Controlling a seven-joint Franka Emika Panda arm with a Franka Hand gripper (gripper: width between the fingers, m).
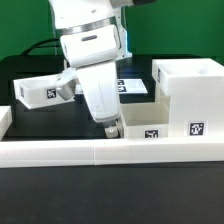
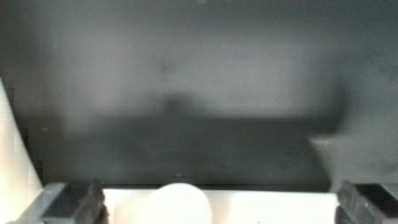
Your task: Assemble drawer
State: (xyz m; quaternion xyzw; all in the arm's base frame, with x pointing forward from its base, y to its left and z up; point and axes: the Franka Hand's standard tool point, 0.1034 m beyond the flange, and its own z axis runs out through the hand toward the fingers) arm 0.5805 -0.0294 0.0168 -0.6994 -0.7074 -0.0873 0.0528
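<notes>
The large boxy casing [image 1: 188,88] stands at the exterior view's right, with a tag on its front. One open-top tray [image 1: 150,124] lies to the left of it, against the border bar. A second tray [image 1: 40,92] sits tilted at the left. My gripper [image 1: 110,128] points down at the left end of the front tray. In the wrist view my gripper [image 2: 222,205] has its fingers [image 2: 80,205] wide apart. A white tray face with a rounded knob [image 2: 183,200] lies between them. I cannot tell whether the pads touch it.
A long low white border bar [image 1: 100,152] runs along the front, and another piece [image 1: 4,120] stands at the left edge. The marker board [image 1: 130,88] lies behind my arm. The table is dark, and a green backdrop stands behind it.
</notes>
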